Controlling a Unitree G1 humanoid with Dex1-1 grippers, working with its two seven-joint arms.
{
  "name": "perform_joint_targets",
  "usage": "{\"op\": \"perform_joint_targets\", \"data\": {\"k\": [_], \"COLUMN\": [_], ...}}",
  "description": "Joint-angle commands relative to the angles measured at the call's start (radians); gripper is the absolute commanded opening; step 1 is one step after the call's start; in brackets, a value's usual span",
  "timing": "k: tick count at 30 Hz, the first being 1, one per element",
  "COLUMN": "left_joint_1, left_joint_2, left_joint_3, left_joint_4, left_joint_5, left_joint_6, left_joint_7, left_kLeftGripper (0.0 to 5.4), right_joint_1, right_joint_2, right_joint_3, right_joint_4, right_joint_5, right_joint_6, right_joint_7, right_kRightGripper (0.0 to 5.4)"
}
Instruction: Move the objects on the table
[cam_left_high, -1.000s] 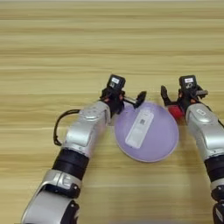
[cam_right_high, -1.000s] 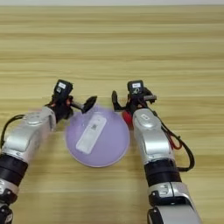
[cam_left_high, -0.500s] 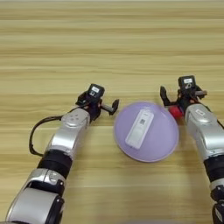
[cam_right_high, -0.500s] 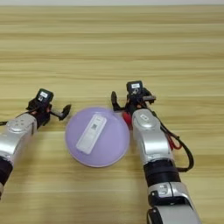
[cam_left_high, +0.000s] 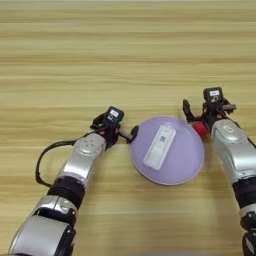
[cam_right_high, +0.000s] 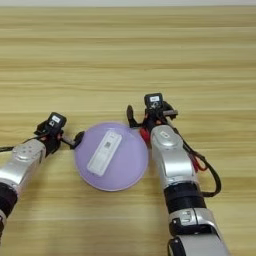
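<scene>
A round lilac plate (cam_left_high: 187, 162) lies on the table (cam_left_high: 125, 55) near its front, with a flat white remote-like bar (cam_left_high: 160, 146) lying slanted on it. A small red cube (cam_left_high: 201, 128) sits at the plate's upper right rim, partly hidden under my right gripper (cam_left_high: 206, 111). That gripper is open, its fingers spread to either side above the cube. My left gripper (cam_left_high: 116, 128) is open at the plate's left edge. One of its fingertips (cam_left_high: 134, 133) is at the rim, and I cannot tell whether it touches.
Black cables loop beside my left forearm (cam_left_high: 42, 160) and along my right forearm (cam_right_high: 207, 172). Bare planks stretch across the far half of the table.
My left gripper drew back to the left from the plate's upper left rim, then came back a little toward its left edge. Plate, bar, cube and right arm have not moved.
</scene>
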Motion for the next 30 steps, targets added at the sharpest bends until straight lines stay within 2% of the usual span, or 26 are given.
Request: {"op": "perform_joint_targets", "data": {"k": [1, 20, 25, 30], "left_joint_1": [0.005, 0.001, -0.014, -0.038], "left_joint_2": [-0.003, -0.021, -0.010, 0.012], "left_joint_3": [-0.002, -0.069, -0.069, -0.046], "left_joint_4": [0.012, 0.151, 0.180, 0.209], "left_joint_5": [0.009, 0.076, 0.087, 0.088], "left_joint_6": [-0.015, -0.065, -0.086, -0.101], "left_joint_7": [-0.007, -0.027, -0.005, 0.009], "left_kLeftGripper": [5.37, 5.37, 5.37, 5.37], "right_joint_1": [-0.013, -0.011, -0.009, -0.008], "right_joint_2": [0.002, 0.001, 0.002, 0.002], "right_joint_3": [0.002, 0.002, 0.002, 0.003], "right_joint_4": [0.010, 0.001, -0.005, -0.007], "right_joint_5": [-0.004, -0.004, -0.004, -0.005], "right_joint_6": [-0.002, 0.000, 0.001, 0.001], "right_joint_7": [-0.009, -0.009, -0.009, -0.009], "right_kRightGripper": [5.40, 5.40, 5.40, 5.40]}}
